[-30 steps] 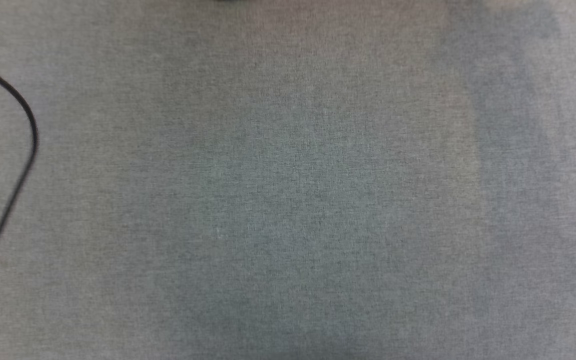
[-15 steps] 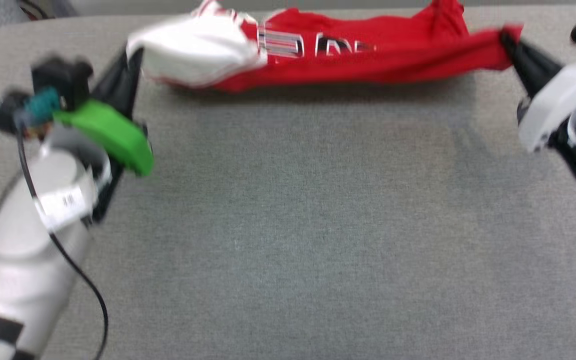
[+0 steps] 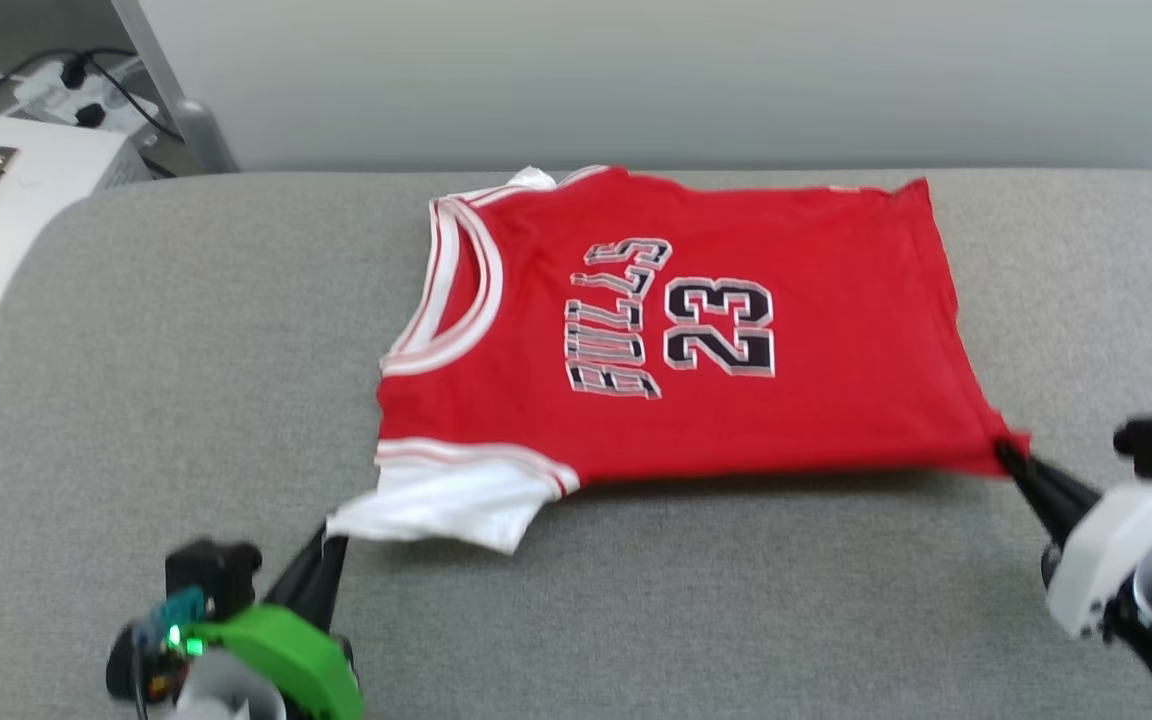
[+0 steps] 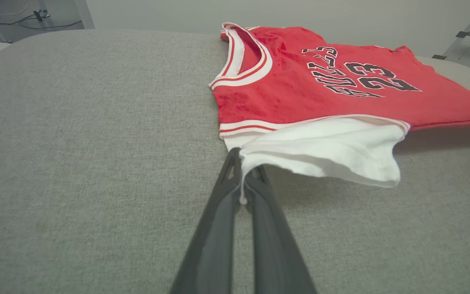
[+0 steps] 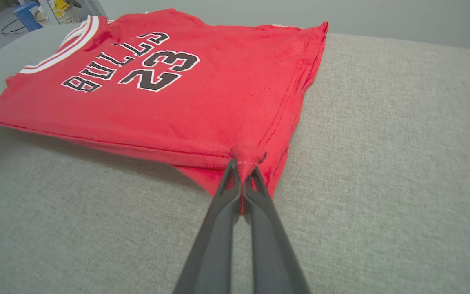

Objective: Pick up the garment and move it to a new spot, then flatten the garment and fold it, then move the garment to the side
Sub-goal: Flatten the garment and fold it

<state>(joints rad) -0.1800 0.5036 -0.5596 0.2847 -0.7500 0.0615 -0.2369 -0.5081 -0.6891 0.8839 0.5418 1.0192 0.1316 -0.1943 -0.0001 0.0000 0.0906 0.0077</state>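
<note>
The garment (image 3: 656, 330) is a red jersey with white short sleeves, striped red-and-white trim, black-and-white lettering and the number 23. It lies front up on the grey padded surface (image 3: 166, 350), spreading away from both grippers. The left gripper (image 3: 329, 540) pinches the white sleeve's edge at its fingertips. The right gripper (image 3: 1008, 458) is clamped on a red hem corner.

Dark tapered fingers (image 4: 214, 241), green left cover (image 3: 281, 655), white right cover (image 3: 1101, 565).
</note>
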